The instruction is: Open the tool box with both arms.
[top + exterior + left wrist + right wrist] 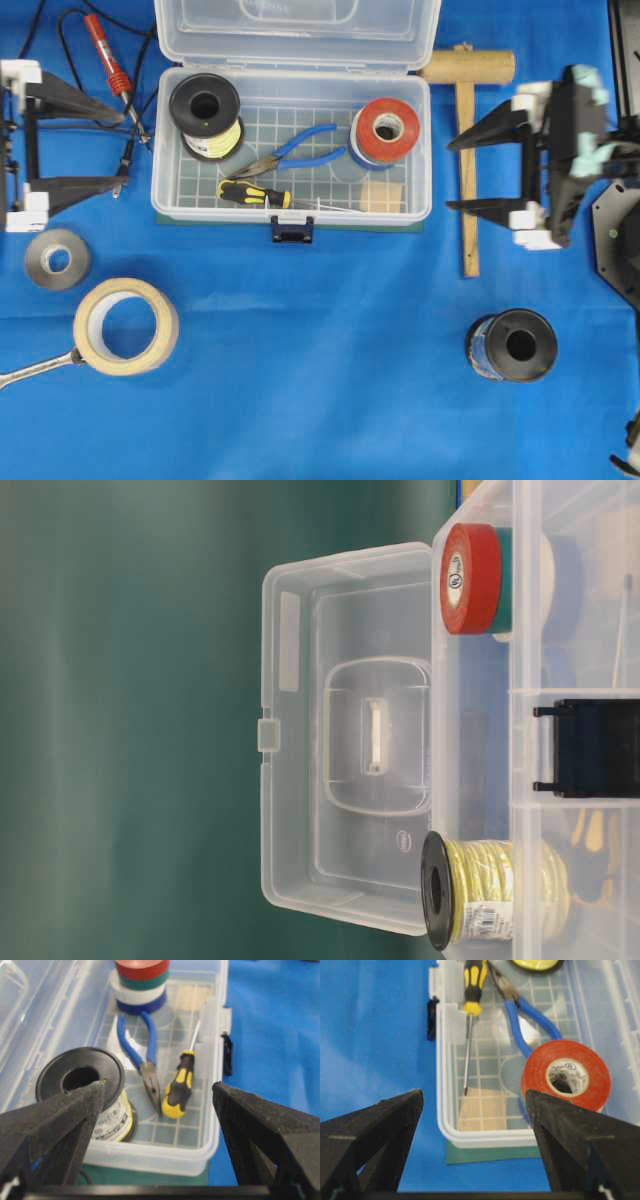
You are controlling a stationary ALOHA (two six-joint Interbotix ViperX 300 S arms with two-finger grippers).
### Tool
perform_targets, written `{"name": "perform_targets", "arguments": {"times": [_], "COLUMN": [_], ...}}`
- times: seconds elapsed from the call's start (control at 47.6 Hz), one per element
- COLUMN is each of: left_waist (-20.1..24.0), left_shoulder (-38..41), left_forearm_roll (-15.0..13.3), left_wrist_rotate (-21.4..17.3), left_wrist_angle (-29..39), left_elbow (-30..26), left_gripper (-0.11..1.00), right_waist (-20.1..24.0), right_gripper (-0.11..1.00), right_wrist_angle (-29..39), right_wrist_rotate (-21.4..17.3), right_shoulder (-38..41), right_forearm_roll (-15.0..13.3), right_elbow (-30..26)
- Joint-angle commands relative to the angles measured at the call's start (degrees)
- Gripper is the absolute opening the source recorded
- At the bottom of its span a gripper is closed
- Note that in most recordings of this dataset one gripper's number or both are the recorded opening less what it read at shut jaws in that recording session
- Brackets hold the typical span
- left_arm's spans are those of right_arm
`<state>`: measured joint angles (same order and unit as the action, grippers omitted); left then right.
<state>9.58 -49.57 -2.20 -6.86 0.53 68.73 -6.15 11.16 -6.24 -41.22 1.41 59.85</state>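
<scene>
The box (292, 150) stands open, lid back. My left jaws (122, 148) and right jaws (450, 175) gape wide, holding nothing.

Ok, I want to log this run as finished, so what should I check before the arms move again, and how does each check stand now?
1. Lid of the tool box swung fully back: ok.
2. Front latch released: ok.
3. Left gripper open, holding nothing: ok.
4. Right gripper open, clear of the box: ok.
5. Pliers and screwdriver inside the box: ok.
6. Hinge undamaged: cannot tell.
</scene>
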Motion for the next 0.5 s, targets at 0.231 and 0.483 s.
{"name": "perform_targets", "arguments": {"times": [0.231, 0.483], "left_waist": [-3.25, -5.89], "left_shoulder": [-14.85, -20.13], "left_forearm_roll": [-0.09, -0.26], "left_wrist_rotate": [-0.09, 0.09], "left_wrist_angle": [5.89, 6.06], "left_elbow": [4.57, 8.26], "left_gripper": [0.8, 0.79], "right_waist": [0.18, 0.18], "right_gripper": [0.83, 0.83], "right_wrist_angle": [1.67, 0.62], "right_wrist_rotate": [0.0, -0.18], "right_shoulder": [-13.01, -16.08], "right_forearm_roll": [-0.18, 0.26], "right_elbow": [5.71, 10.9]}}
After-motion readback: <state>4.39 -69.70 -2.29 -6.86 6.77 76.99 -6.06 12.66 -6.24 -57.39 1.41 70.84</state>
